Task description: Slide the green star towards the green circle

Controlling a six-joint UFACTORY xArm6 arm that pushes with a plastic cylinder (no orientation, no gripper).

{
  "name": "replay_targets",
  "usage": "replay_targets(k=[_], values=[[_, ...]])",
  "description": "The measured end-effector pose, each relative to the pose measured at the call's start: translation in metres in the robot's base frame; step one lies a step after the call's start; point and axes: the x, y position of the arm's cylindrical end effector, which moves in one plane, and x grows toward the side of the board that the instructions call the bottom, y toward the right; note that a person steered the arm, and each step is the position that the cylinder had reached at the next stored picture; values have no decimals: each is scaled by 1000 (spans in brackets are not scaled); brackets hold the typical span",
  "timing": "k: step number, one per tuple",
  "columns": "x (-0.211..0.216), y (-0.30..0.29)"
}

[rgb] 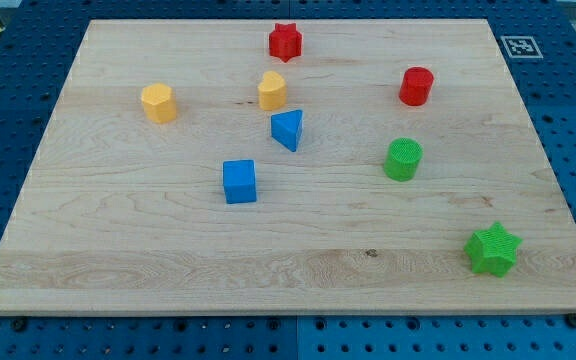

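a: start at the view's left. what's on the board point(88, 250)?

b: a yellow block point(158, 102) far left, then a blue cube point(239, 181) lower down, a second yellow block point(272, 90) with a blue triangle point(287, 129) just below it, and a red star point(285, 41) near the top edge.

a: and further right?

b: a red cylinder point(416, 86), the green circle point(403, 159) below it, and the green star point(493, 249) near the bottom right corner, well apart from the circle.

a: where's my tip?

b: i can't see its end. there's a dark shape at the view's right edge (possibly the rod, but i can't tell), so i can't say where the tip stands relative to the blocks. there are no jaws to speak of, only the rod.

a: so how to push well?

b: i'd judge the tip should come in behind the star on its lower right side, opposite the circle, then push up and left along the line joining them. keep the contact centred, since a star's points may make it spin off. the path between looks free of other blocks.
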Motion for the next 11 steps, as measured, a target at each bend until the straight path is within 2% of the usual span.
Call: replay_targets(k=[2,3,5,7,8,11], values=[[90,-7],[94,-28],[95,-88],[73,-94],[77,-122],[22,-124]])
